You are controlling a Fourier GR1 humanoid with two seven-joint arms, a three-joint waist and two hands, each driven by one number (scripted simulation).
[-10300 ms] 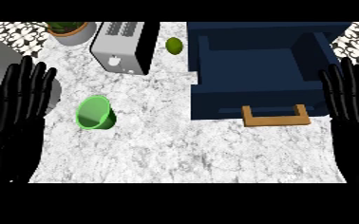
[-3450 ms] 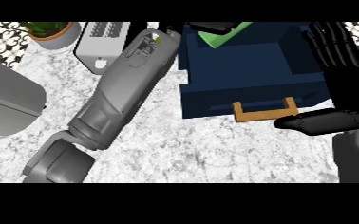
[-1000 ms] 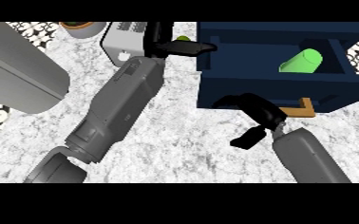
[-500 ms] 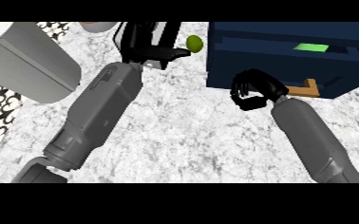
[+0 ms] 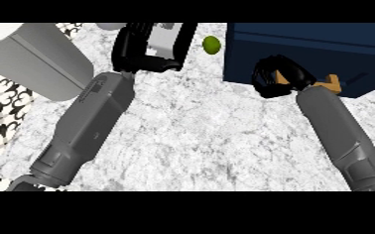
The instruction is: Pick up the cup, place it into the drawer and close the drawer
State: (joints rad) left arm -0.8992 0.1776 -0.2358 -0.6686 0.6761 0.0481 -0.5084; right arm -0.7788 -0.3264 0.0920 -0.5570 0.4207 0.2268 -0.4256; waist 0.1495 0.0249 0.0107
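The navy drawer [image 5: 307, 49] fills the upper right, and only its top and front face show. No cup is visible; the drawer's inside is hidden. My right hand [image 5: 280, 75] has its fingers curled and rests against the drawer's front, over the left part of the wooden handle [image 5: 334, 83]. It holds nothing that I can see. My left hand [image 5: 141, 48] hangs relaxed over the toaster [image 5: 167, 40] at the top centre, with nothing in it.
A small green lime [image 5: 212, 44] lies on the marble counter [image 5: 205, 139] between the toaster and the drawer. A large pale grey shape [image 5: 40, 59] stands at the far left. Both grey forearms cross the counter from below.
The green cup showed inside the drawer before and is now out of sight. The drawer front has gone further back, with my right hand following it. The left arm has hardly moved.
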